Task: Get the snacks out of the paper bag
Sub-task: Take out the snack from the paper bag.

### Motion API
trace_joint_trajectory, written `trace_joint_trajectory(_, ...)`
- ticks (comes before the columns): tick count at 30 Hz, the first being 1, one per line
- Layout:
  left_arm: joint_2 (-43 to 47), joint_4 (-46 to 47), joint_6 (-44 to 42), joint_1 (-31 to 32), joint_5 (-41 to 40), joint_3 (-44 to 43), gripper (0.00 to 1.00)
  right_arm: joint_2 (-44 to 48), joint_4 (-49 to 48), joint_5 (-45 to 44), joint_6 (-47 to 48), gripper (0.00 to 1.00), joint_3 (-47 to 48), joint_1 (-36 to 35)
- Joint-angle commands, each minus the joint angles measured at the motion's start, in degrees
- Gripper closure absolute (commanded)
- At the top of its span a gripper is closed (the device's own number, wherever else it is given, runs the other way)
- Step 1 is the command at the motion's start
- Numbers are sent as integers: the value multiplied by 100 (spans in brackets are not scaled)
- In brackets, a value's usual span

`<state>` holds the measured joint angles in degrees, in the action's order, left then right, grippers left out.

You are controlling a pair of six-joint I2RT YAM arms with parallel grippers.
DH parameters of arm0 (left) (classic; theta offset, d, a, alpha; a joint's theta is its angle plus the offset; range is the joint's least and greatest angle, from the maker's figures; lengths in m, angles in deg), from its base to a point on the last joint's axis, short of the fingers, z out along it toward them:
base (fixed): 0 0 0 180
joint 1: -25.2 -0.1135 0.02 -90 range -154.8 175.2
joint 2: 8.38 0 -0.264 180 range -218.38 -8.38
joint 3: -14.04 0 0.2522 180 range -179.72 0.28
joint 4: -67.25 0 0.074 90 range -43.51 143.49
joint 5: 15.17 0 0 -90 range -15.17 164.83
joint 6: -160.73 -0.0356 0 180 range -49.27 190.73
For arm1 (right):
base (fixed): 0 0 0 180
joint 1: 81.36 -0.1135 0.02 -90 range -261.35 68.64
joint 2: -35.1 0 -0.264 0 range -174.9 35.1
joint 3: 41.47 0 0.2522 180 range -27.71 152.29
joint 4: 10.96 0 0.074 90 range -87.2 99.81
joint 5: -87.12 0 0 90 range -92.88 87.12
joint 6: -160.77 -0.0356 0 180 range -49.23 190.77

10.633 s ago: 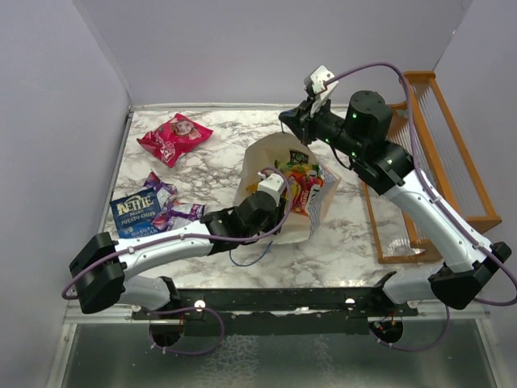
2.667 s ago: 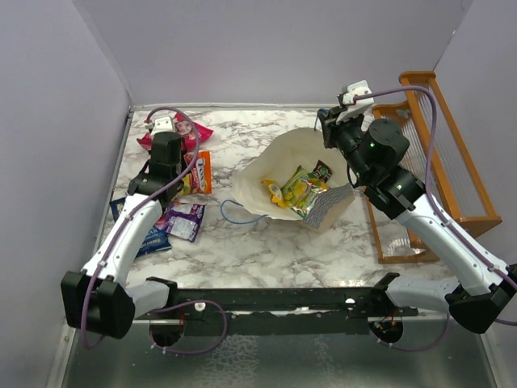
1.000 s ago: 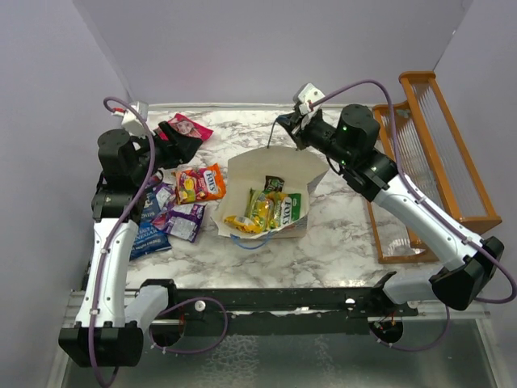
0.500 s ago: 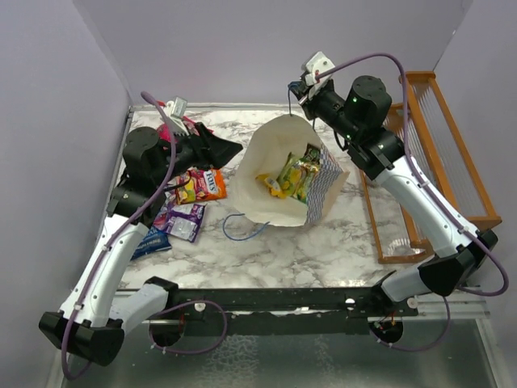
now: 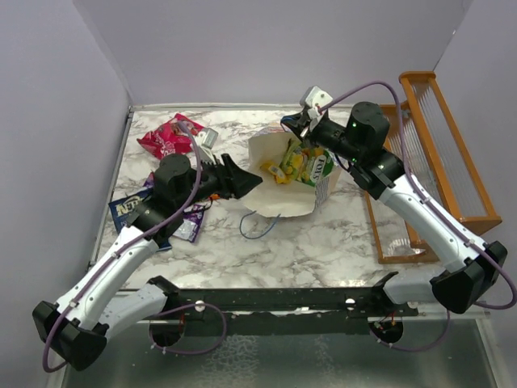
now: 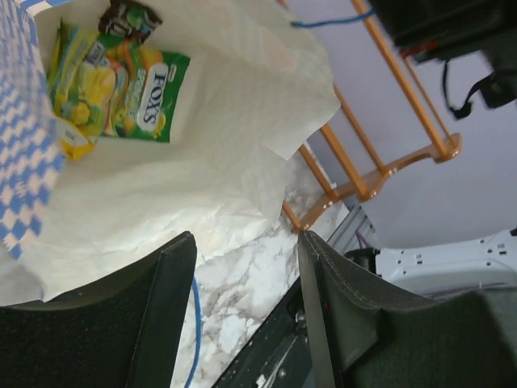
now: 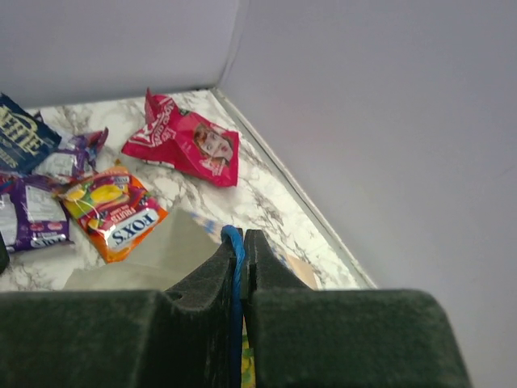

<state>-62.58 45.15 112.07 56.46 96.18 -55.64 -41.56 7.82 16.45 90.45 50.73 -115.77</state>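
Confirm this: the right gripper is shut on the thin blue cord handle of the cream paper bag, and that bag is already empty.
Not empty. The left wrist view shows a green candy packet and yellow ones lying inside the cream paper bag. The right gripper is indeed shut on the thin blue cord handle.

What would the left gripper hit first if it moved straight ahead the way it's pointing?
The paper bag. The left gripper, jaws apart, points at the bag's cream wall by its open mouth; the green candy pack lies deeper inside. Depth is unclear, but nothing shows in between.
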Motion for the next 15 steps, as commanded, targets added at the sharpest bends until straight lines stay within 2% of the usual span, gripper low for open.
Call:
trace_joint_trajectory(1,226,464,199,558,-583,508,46,228,-489,348,-464,98,12,-13)
trace_joint_trajectory(4,104,519,-34,1365,-1382,568,51,213,-425,440,-663,98,70,-13)
trace_joint_trajectory(6,-56,339,-318,2016,-2279,441,56,226,-443,505,-760,98,57,-13)
trace_joint_trajectory(9,-269,429,-632,2820,-3528,453,57,239,-536,494,-914,98,3,-13)
trace_joint_trajectory(15,-885,759,-423,3320,-5180,651,57,231,-530,511,-1029,98,32,-13)
